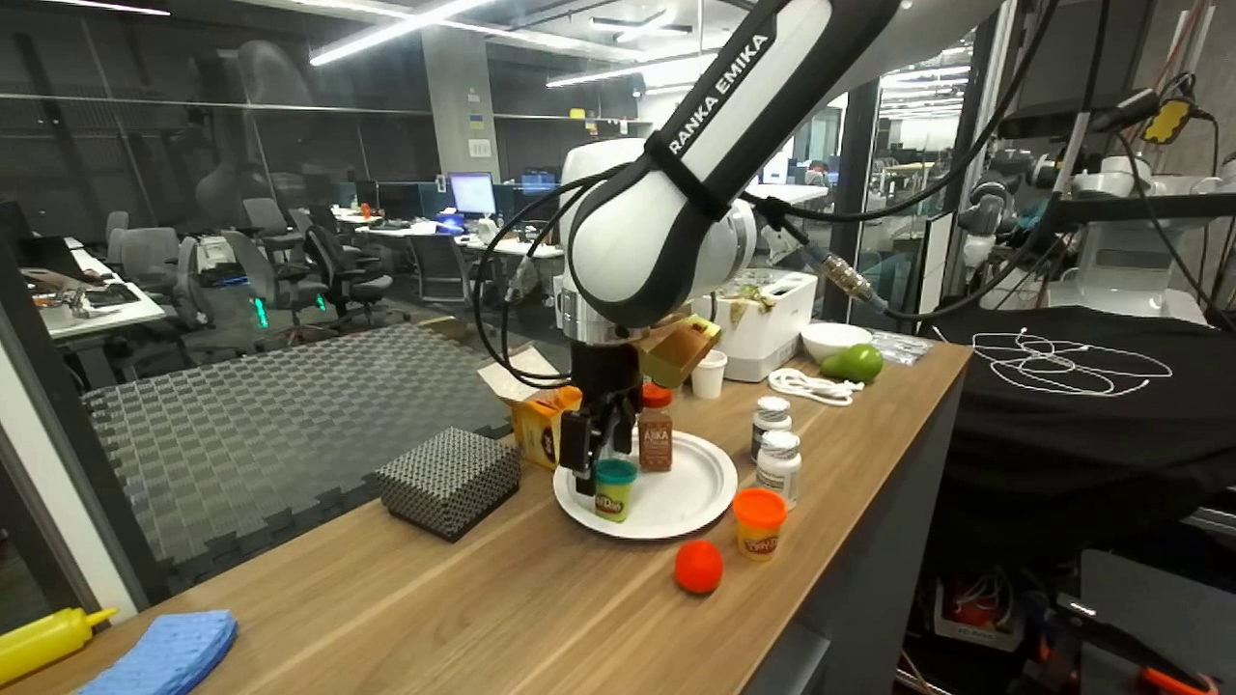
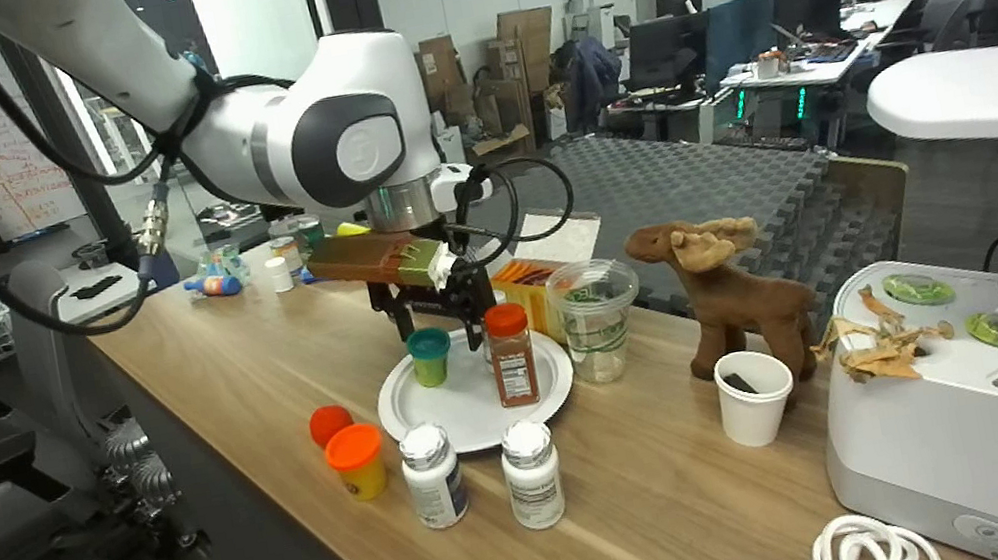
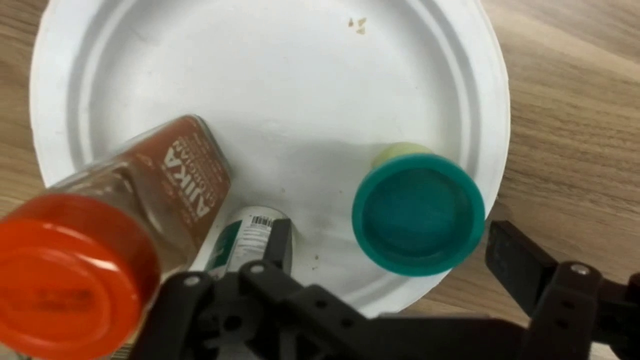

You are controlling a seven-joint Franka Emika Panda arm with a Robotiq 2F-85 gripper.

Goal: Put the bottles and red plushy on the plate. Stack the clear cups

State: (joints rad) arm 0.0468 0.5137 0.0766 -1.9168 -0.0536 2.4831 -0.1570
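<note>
My gripper (image 1: 605,461) is open above the white plate (image 1: 713,480), with its fingers on either side of a teal-lidded Play-Doh tub (image 3: 419,215) and apart from it. One finger overlaps a small white-and-green bottle (image 3: 243,240) in the wrist view; I cannot tell if they touch. A red-capped spice bottle (image 2: 514,369) stands upright on the plate. Two white bottles (image 2: 435,486) (image 2: 534,482) stand on the table beside it. An orange-lidded tub (image 1: 759,526) and a red ball (image 1: 698,567) stand near the plate. Clear cup plastic (image 2: 599,324) shows behind the plate. I see no sure red plushy.
A brown moose plush (image 2: 734,301), a white paper cup (image 2: 754,399) and a white appliance (image 2: 997,409) stand to one side. An open orange box (image 1: 539,425) and a patterned black box (image 1: 449,483) sit beside the plate. A white cable (image 1: 814,386) lies on the table.
</note>
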